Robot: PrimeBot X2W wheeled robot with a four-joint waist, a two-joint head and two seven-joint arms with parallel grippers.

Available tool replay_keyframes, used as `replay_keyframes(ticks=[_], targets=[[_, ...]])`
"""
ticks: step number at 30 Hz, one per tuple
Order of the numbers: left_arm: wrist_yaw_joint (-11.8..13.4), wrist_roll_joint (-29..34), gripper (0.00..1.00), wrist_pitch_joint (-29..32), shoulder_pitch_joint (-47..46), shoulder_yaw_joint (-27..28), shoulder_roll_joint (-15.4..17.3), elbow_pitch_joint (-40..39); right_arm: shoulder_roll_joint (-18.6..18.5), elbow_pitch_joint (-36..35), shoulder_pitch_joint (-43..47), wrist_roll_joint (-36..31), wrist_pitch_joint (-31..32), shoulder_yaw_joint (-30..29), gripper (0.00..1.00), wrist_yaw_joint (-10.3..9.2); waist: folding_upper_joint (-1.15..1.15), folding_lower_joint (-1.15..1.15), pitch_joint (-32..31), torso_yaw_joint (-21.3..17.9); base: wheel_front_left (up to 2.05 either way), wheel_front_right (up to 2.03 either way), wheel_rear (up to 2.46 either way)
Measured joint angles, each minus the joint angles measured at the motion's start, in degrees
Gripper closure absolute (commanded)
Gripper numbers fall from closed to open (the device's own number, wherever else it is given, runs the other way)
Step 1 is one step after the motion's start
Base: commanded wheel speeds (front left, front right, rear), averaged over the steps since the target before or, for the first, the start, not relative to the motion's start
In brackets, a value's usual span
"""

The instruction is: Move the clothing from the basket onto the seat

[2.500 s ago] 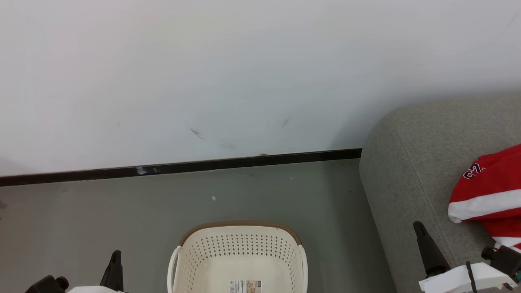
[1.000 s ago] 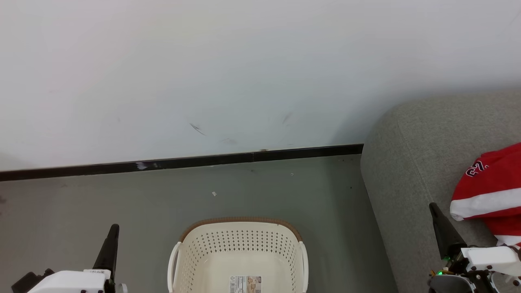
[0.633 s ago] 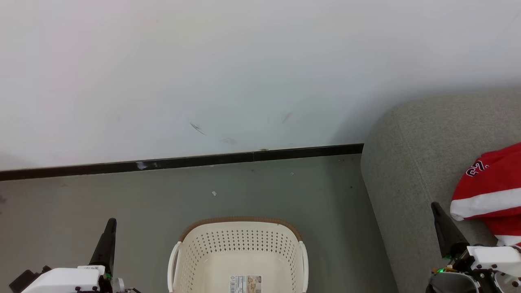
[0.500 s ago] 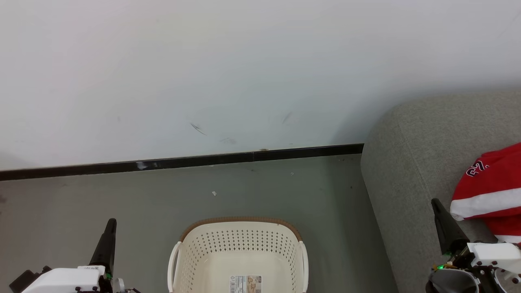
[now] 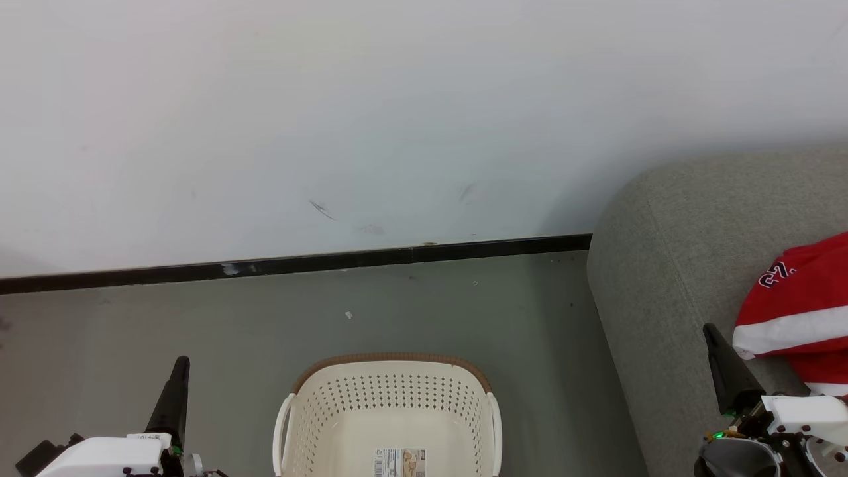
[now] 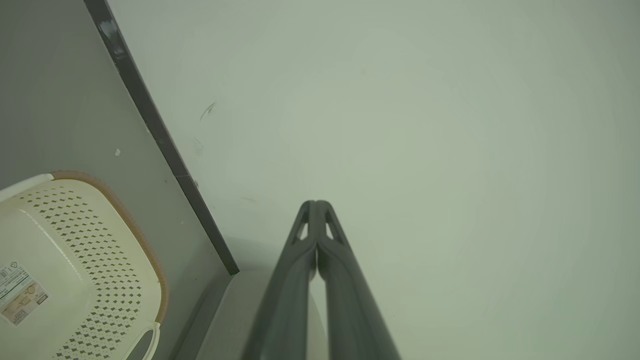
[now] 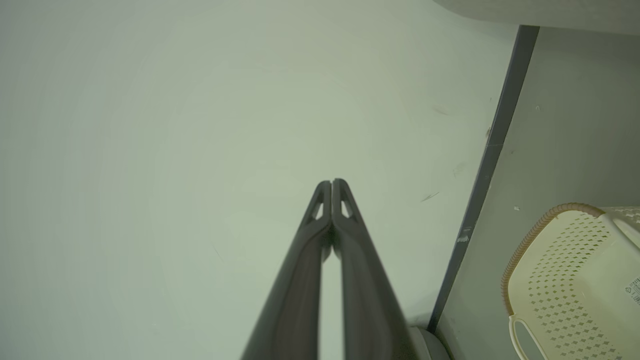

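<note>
The red clothing (image 5: 795, 311) lies on the grey seat (image 5: 662, 265) at the right. The cream basket (image 5: 391, 361) stands on the floor (image 5: 464, 311) to its left, between my left pincer (image 5: 180, 364) and right pincer (image 5: 709, 331), each with its fingers pressed together.

clothing (image 5: 805, 298) on seat (image 5: 662, 265) | basket (image 5: 391, 359) left of seat, on floor (image 5: 199, 315) | wall (image 5: 397, 119) behind

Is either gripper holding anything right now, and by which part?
Nothing is held. The left gripper and the right gripper are both shut on nothing; the clothing lies on the seat.
</note>
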Motion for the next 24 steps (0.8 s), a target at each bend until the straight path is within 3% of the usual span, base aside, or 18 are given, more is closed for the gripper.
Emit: replay_keyframes(ticks=[24], targets=[[0.0,0.0,1.0,0.0,0.0,0.0,0.0,0.4,-0.1,0.1,0.0,0.0,0.0,0.0,1.0,0.0,0.0,-0.01,0.0,0.0,0.0,0.0,0.0]])
